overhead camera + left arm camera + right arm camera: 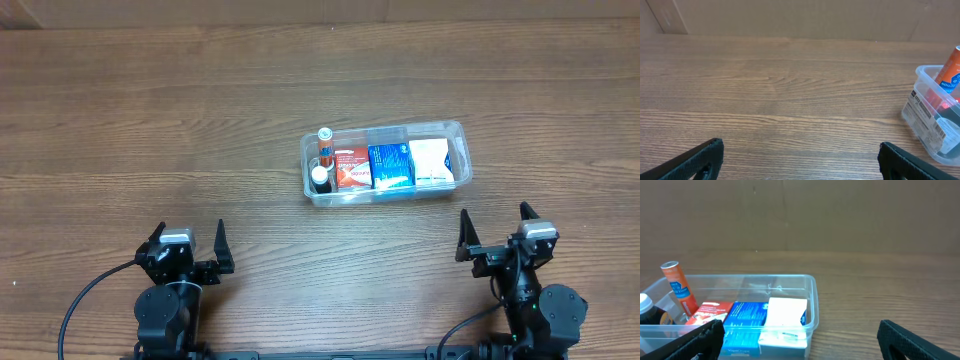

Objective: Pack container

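One wooden table (200,120) fills the overhead view. We see the container (390,197) just off ctr toward 3 o'clock. That puts it approx. 11 o'clock from the right gripper (494,225) and 2 o'clock from the left gripper (189,232). Both grippers sit near the 6 o'clock edge w/ fingers spread wide, holding nothing, well apart from the container. Inside it, from the 3 o'clock end toward 9, a white box (432,161), a blue box (391,166) and a red box (352,168) lie side by side. At the 9 o'clock end an orange tube (325,143) leans on the 12 o'clock side, w/ a dark bottle (320,179), white-capped, on the 6 o'clock side.
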